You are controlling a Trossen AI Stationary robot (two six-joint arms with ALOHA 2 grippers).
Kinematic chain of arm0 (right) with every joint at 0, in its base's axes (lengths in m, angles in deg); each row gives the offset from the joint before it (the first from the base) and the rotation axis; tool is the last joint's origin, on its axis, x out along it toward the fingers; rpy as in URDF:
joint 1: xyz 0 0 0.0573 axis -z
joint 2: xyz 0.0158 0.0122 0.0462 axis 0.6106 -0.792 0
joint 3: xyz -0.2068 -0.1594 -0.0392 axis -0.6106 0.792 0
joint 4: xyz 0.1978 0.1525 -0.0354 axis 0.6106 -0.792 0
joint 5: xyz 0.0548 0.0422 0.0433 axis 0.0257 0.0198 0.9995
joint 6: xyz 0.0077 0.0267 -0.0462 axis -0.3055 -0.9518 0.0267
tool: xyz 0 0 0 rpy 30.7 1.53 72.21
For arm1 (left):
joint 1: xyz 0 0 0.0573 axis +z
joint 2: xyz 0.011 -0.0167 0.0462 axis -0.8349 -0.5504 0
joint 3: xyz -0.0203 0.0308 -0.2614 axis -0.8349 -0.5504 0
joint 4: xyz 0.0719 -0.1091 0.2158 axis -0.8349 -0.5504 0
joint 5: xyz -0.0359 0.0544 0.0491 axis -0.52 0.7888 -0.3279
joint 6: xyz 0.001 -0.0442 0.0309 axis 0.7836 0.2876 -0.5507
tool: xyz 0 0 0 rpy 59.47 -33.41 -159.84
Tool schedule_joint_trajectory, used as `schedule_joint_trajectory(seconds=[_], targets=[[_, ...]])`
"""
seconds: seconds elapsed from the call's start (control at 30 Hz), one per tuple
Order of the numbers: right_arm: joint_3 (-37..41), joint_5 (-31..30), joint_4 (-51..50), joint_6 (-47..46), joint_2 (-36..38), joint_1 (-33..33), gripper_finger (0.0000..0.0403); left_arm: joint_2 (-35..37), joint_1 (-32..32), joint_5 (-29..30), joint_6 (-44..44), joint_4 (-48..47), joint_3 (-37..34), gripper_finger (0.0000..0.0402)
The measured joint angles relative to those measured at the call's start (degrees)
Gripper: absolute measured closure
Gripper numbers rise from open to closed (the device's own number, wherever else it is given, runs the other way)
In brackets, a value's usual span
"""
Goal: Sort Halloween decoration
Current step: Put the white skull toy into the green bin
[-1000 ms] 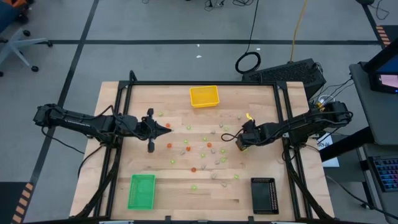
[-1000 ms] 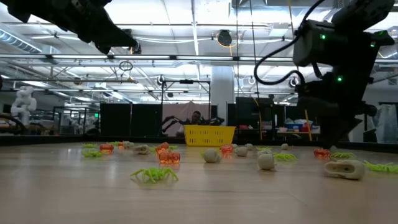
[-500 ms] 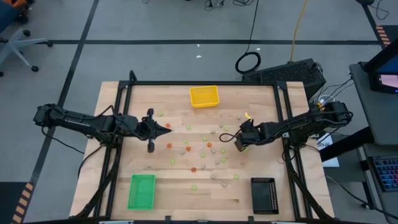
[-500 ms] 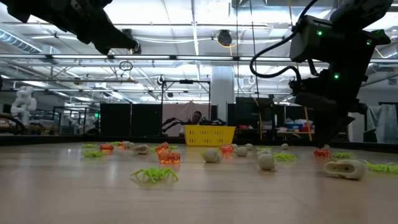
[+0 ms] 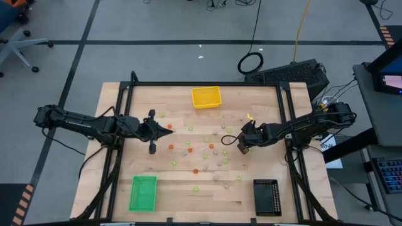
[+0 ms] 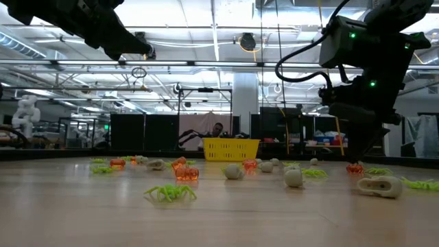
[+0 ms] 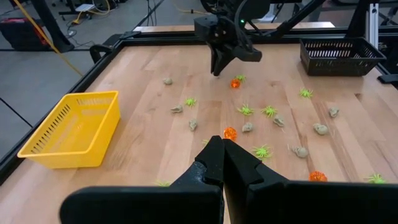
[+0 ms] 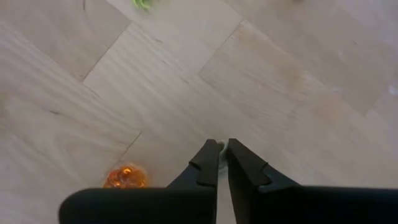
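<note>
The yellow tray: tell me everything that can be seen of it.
The yellow tray is a small rectangular basket that looks like moulded plastic, with slotted, ventilated walls and a slightly flared rim, seen best in the left wrist view. It sits flat and upright on the wooden table, near the middle of its far edge. It looks empty. No decoration piece and neither gripper touches it; only the table carries it. In the low view it shows broadside behind the scattered pieces.

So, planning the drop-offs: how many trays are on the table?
3: yellow plastic tray at the far edge's middle, green plastic tray at the near left, black plastic tray at the near right.
</note>
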Motion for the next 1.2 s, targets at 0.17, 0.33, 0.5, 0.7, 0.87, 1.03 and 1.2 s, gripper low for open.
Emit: schedule_joint_trajectory(seconds=[0.17,0.33,0.5,0.7,0.87,1.03,1.2], targets=[[0.00,-0.43,0.20,1.34,0.02,0.00,0.0402,0.00,0.00,-0.02,0.01,0.00,0.00,0.0402],[0.00,-0.45,2.29,4.11,0.02,-0.02,0.0403,0.00,0.00,-0.02,-0.01,0.00,0.00,0.0402],[0.00,-0.41,5.68,7.97,0.02,-0.04,0.0403,0.00,0.00,-0.01,-0.02,0.00,0.00,0.0402],[0.01,-1.45,12.79,12.44,0.02,-0.22,0.0402,0.00,0.00,-0.02,-0.03,0.12,0.00,0.0402],[1.50,-4.04,23.20,14.41,0.04,-1.79,0.0402,0.00,0.00,0.00,-0.04,0.15,0.00,0.0402],[1.66,-6.82,25.83,14.13,0.04,-3.03,0.0402,0.00,0.00,-0.02,-0.04,0.15,0.00,0.0402],[1.67,-6.75,25.22,12.32,-0.50,-3.38,0.0402,0.00,0.00,-0.02,-0.02,0.15,0.00,0.0402]])
